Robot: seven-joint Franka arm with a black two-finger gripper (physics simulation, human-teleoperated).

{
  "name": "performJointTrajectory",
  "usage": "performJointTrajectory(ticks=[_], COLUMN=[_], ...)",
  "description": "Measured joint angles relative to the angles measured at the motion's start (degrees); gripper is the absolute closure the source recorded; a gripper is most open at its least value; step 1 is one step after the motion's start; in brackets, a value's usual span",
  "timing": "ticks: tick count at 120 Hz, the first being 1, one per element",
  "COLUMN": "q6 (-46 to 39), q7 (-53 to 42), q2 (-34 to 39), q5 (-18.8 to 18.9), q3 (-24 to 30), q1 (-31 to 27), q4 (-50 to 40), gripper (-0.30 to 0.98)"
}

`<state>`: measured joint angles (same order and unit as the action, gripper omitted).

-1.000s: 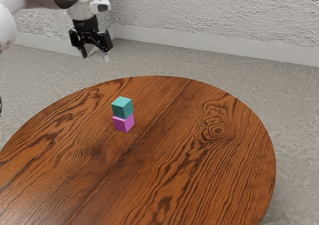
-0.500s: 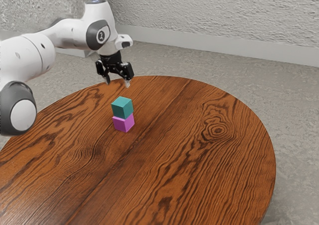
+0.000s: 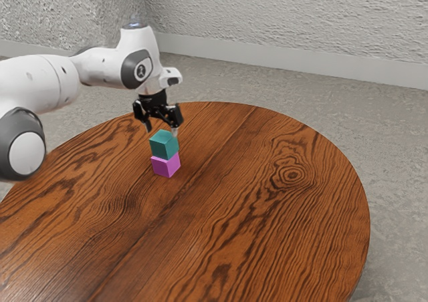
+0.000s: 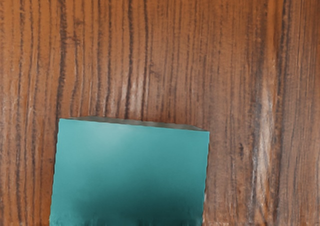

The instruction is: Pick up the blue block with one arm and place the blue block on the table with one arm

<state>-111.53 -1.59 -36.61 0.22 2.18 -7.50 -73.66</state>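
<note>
- At the exterior view's left, the white arm [image 3: 37, 81] stretched in over the bench [image 3: 267, 235], its elbow low and its hand turned downward.
- The claw [image 3: 162, 129] hung at its end, pointing down, its two fingers spread roughly as wide as a block and nothing gripped between them. From where I stood, I couldn't tell if a tip brushed anything.
- The blue block [image 3: 164, 145], more teal to my eye, lay just under the claw; being a cube, it had no long axis to line up with. It stood nearer the bench's far rim than the near one. The drop looked short and nearly straight, and I guessed the fingers would then close on its sides.
- Directly beneath it sat the purple block [image 3: 166, 166], easily nudged, I reckoned, by too deep a reach.
</note>
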Motion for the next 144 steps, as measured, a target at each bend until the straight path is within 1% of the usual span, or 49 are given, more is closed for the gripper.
performJointTrajectory(ticks=[11, 31, 84, 144], q6=[-1.43, -2.84, -3.77, -4.0], q7=[0.03, 0.07, -0.82, -1.58], q2=[1.92, 2.04, -1.79, -5.33], q5=[0.0, 0.0, 0.61, 0.38], q3=[-0.06, -0.15, -0.54, -0.68], q1=[-0.59, -1.2, -0.81, -0.68], q4=[-2.51, -2.98, -1.0, 1.3], gripper=[0.0, 0.0, 0.0, 0.0])
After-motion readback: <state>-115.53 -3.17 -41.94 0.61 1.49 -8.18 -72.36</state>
